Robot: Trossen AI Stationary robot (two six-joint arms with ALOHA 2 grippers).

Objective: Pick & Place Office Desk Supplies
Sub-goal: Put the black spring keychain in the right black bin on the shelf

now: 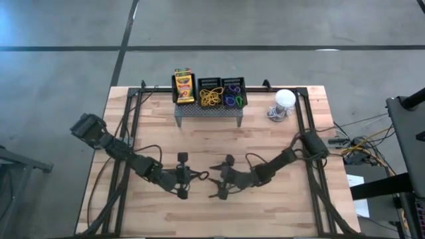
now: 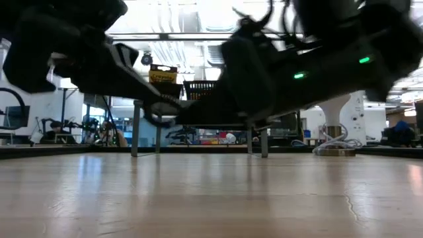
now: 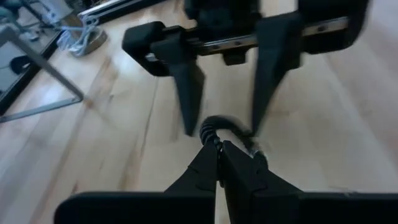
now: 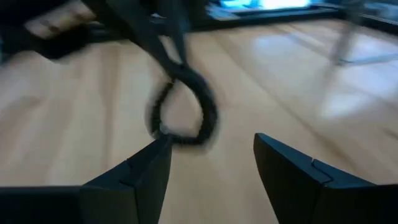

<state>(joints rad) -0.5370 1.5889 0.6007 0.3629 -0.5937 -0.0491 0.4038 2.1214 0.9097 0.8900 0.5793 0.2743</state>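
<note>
Right wrist view: my left gripper [image 4: 163, 53] pinches the black loop [image 4: 181, 107], dangling just ahead of my right gripper [image 4: 211, 155], whose jaws are spread wide. Light and floppy, it looks best gripped across its lower band.

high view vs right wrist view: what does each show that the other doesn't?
High only: grey perforated metal stand carrying three small black mesh bins, a yellow-and-green crayon box, and a white round ball-like object. Both: thin black loop pinched by the shut left pincer, with the open right pincer facing it; light wooden table and both pincers mid-table.
</note>
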